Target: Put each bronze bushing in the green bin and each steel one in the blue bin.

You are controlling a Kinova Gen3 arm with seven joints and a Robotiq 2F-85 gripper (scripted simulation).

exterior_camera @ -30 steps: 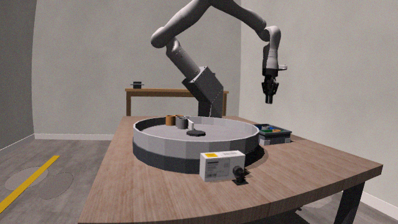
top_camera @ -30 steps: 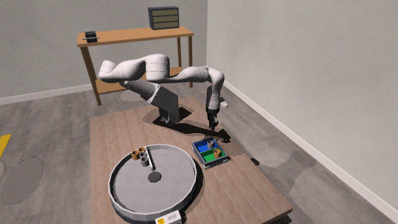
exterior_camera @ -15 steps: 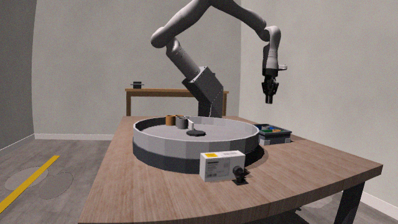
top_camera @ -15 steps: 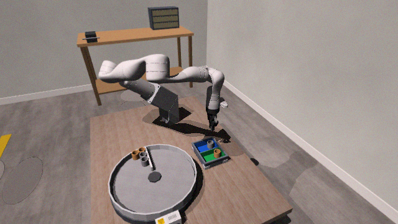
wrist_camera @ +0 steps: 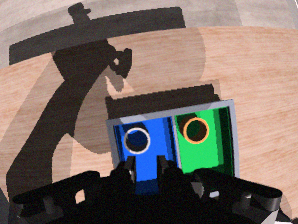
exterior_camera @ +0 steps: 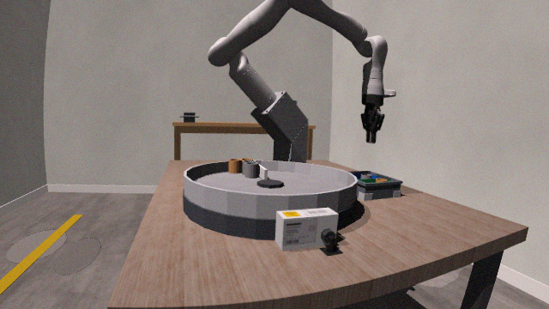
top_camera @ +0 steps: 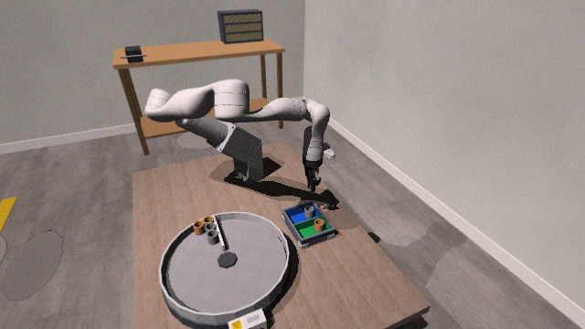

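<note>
As seen from above, with the hub as clock centre: 2 bronze bushings (top_camera: 198, 228) (exterior_camera: 234, 166) and 2 steel bushings (top_camera: 212, 237) (exterior_camera: 251, 170) stand bunched at 11 o'clock on the turntable (top_camera: 228, 290) (exterior_camera: 300, 203), beside the divider bar (top_camera: 220, 233) (exterior_camera: 263, 172). At 2 o'clock, 1 steel sits in the blue bin (top_camera: 299, 217) (wrist_camera: 150, 145) and 1 bronze in the green bin (top_camera: 307, 230) (wrist_camera: 200, 165).

The step in hand appears to be returning for bushing 3 of 6. Good practice: travel high, align over 1 outer bushing, spread wider, descend vertically without nudging neighbours, and confirm its metal before lifting.

Pincer (top_camera: 312, 187) (exterior_camera: 371, 141) (wrist_camera: 146, 166): above and 12 o'clock of the bins; fingers narrowly apart, holding 0 parts, touching nothing.

No clear change visible between earlier pictures and now.
</note>
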